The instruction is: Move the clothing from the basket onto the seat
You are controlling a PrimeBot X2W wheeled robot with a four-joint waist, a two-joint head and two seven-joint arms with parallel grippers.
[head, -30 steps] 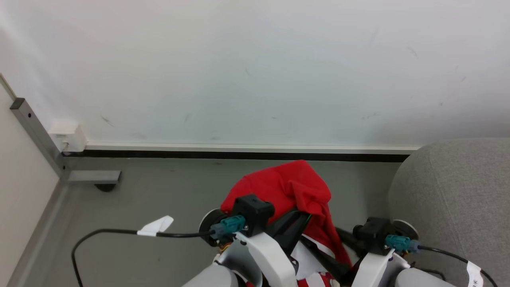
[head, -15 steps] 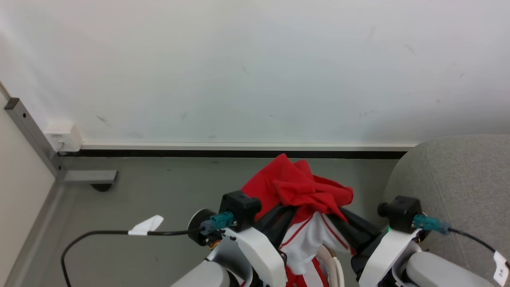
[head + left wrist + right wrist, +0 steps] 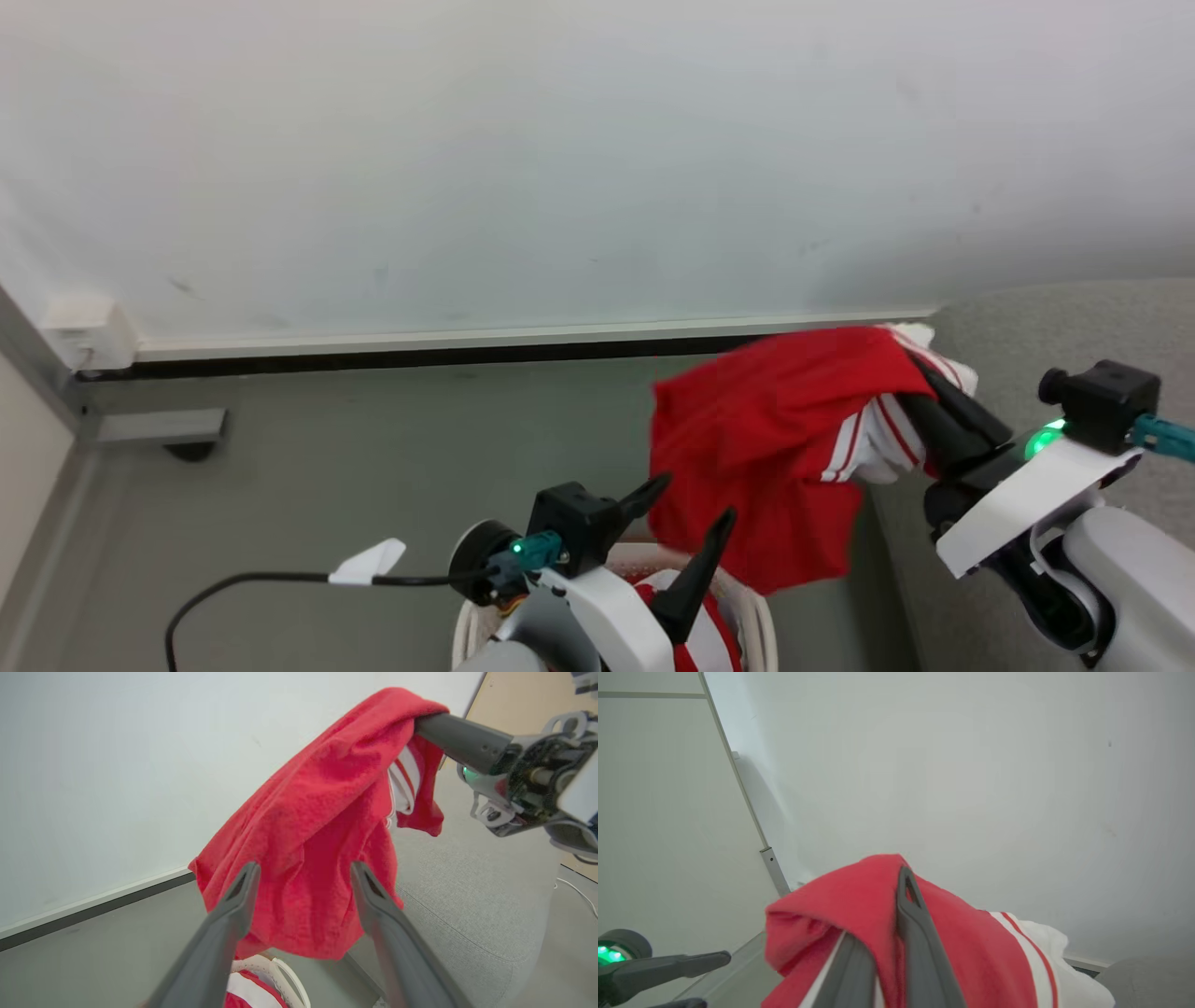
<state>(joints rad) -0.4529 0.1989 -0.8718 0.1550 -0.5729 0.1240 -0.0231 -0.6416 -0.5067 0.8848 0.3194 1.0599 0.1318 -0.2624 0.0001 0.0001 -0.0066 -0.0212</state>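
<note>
Clothing (image 3: 766, 439): red piece hangs just beside the sofa (image 3: 1055, 327), clenched in my R gripper (image 3: 924, 392); L gripper (image 3: 695, 497) spread, empty. Risk: loose hem snags L fingers, falls short of sofa.

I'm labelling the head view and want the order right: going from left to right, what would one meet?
White wall box → grey metal foot → white cable tag → left gripper, open → red garment, hanging in the air → grey sofa.
</note>
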